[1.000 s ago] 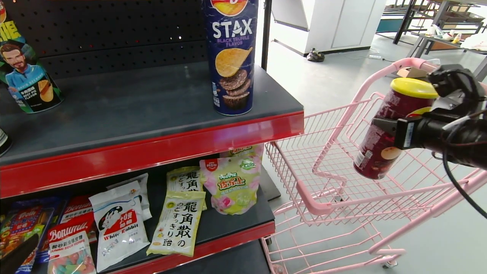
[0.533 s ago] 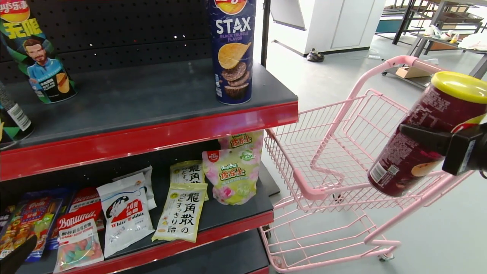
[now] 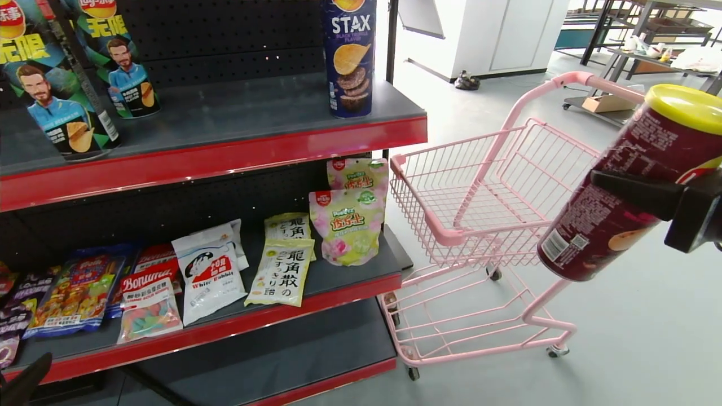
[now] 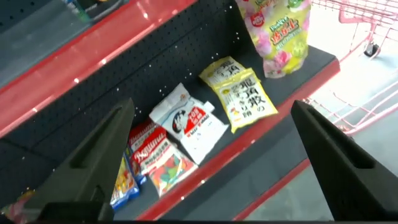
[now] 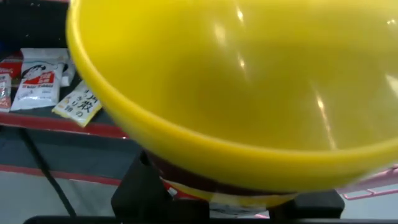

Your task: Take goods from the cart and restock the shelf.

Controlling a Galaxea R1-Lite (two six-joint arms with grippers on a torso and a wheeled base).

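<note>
A: What is on the left?

B: The left gripper [image 4: 210, 112]. It hangs low in front of the shelf [image 3: 225, 155]. Its two fingers are spread wide and there is nothing between them.

A: And what is on the shelf?

B: On the top board, green cans [image 3: 42, 107] stand at the left and a tall blue can [image 3: 350, 56] stands at the right end. There is a big bare stretch between them. On the board below, snack bags [image 3: 211, 276] lie flat, and pink-and-green bags [image 3: 347, 225] stand up at the right end.

A: What comes next, going right?

B: The pink cart [image 3: 420, 208], just beside the end of the shelf. I can't spot any goods in its basket from the head view.

A: So where is the thing to put away?

B: Far right. It is a red can [image 3: 603, 231] with a yellow lid [image 3: 685, 104]. It is up in the air and tilted, on the side of the cart away from the shelf, so it is well apart from the boards. The right gripper [image 3: 632, 192] is clamped round its middle.

A: How much of the job is done?

B: I think the picking-up part is done for this can. The putting-down part is not. The can must go across to the shelf and be stood up straight, most likely in the bare stretch on the top board next to the other cans.

A: And after that?

B: If the basket really has nothing more in it, this may be the last one — but I can't be sure.
</note>
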